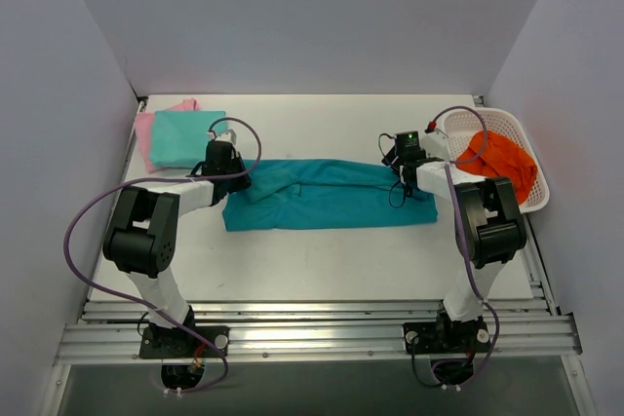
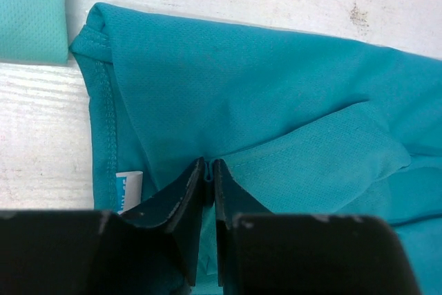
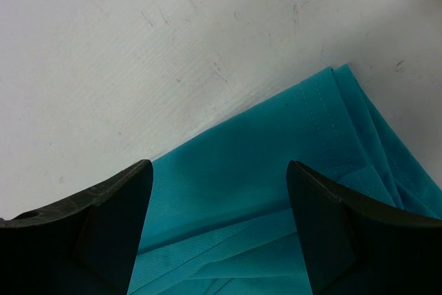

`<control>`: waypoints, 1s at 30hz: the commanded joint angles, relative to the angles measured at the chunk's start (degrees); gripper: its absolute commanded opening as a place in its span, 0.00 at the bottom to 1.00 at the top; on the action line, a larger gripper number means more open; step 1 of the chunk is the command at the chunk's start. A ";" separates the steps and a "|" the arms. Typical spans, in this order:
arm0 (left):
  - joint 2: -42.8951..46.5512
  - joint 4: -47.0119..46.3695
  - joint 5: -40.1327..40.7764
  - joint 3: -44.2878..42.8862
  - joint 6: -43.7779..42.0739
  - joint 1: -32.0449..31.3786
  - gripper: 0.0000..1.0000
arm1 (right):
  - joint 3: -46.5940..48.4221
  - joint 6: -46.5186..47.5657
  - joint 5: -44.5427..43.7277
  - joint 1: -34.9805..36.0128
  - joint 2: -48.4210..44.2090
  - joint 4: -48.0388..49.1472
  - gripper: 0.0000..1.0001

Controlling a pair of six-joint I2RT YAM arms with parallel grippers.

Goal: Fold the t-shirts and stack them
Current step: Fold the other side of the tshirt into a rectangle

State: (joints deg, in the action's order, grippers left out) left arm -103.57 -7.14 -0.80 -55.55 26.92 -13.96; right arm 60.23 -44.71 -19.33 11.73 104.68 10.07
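Note:
A deep teal t-shirt (image 1: 327,197) lies folded into a long strip across the middle of the table. My left gripper (image 1: 231,177) is at its left end, shut on a pinch of the teal cloth (image 2: 207,174); a white label (image 2: 128,188) shows beside the fingers. My right gripper (image 1: 408,174) is open, its jaws wide apart over the right end of the teal shirt (image 3: 276,170), holding nothing. An aqua-mint t-shirt (image 1: 187,136) lies folded on a pink t-shirt (image 1: 146,133) at the back left; the aqua one also shows in the left wrist view (image 2: 31,12).
A white basket (image 1: 526,158) at the right holds orange cloth (image 1: 499,163). White walls close in the table on three sides. Metal rails (image 1: 312,323) run along the near edge by the arm bases.

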 commanded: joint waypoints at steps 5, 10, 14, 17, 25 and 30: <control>4.42 -1.48 -0.79 -0.71 -0.46 -1.07 0.08 | 0.95 0.50 -2.29 0.49 -0.62 -0.04 0.73; 7.67 -1.04 0.18 1.41 -0.81 -2.39 0.05 | -0.54 -0.11 -2.73 1.02 -3.16 -0.66 0.73; 11.62 0.19 2.02 2.81 -1.43 -4.15 0.05 | -2.30 -0.73 -3.52 1.98 -5.98 -1.10 0.73; 14.00 1.68 4.66 3.78 -2.48 -6.43 0.05 | -3.53 -1.17 -4.57 2.86 -8.09 -2.06 0.73; 17.00 10.73 19.47 4.05 -5.99 -15.12 0.05 | -8.19 -2.66 -7.30 6.29 -14.85 -3.21 0.73; 14.02 20.99 36.98 1.24 -5.13 -24.60 0.06 | -11.79 -3.72 -8.53 8.49 -17.75 -3.30 0.73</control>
State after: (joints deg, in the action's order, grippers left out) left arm -88.68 5.34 22.68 -51.79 22.31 -34.37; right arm 50.22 -47.11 -24.36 19.11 89.91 8.54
